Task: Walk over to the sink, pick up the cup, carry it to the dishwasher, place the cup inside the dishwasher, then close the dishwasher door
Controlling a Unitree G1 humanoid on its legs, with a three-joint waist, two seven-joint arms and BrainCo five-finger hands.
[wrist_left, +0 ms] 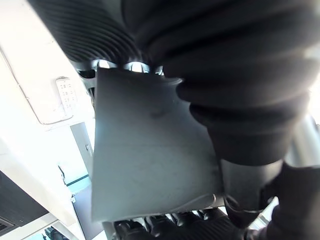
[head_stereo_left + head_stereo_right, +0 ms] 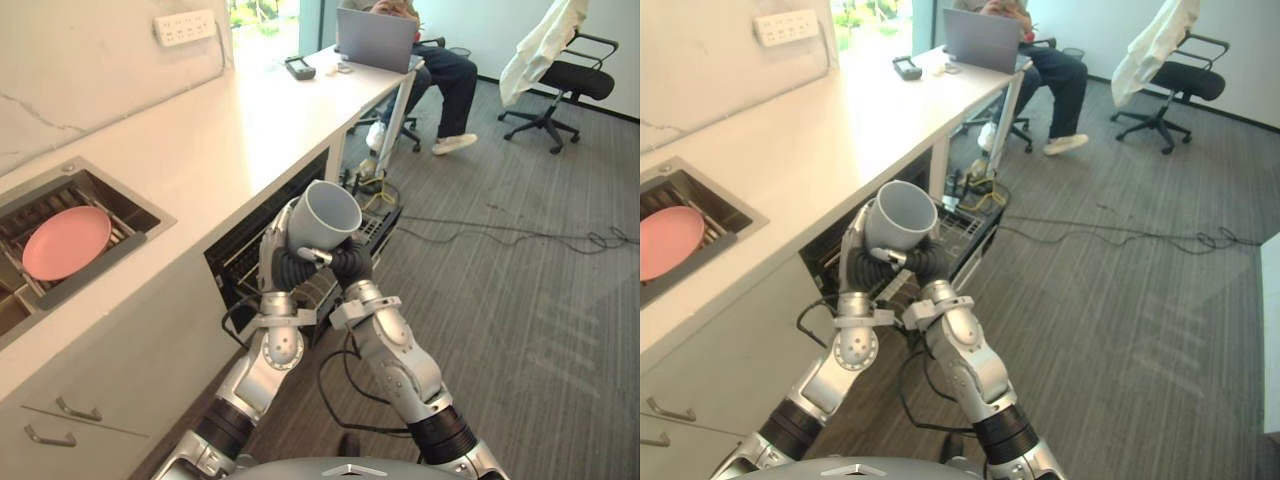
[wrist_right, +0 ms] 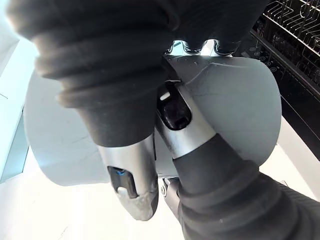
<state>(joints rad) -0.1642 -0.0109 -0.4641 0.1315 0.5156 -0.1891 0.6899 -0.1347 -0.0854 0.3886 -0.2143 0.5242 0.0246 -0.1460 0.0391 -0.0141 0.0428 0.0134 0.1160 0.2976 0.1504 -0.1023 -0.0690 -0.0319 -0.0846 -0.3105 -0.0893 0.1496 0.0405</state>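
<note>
Both hands meet on the grey cup [image 2: 328,212], which is up in the air in front of the open dishwasher [image 2: 238,262], above its pulled-out wire rack [image 2: 380,228]. The left hand [image 2: 272,243] has its fingers wrapped up the cup's side nearest the tabletop [image 2: 230,120]. The right hand [image 2: 350,264] is held open at the cup's base from the other side, with its thumb pressed against the wall. The cup is tilted with its open mouth facing upward. A pink plate [image 2: 66,241] lies in the sink [image 2: 98,176] set into the tabletop, well apart from the cup. At the tabletop's far end a person [image 2: 445,70] sits at a laptop [image 2: 375,40].
</note>
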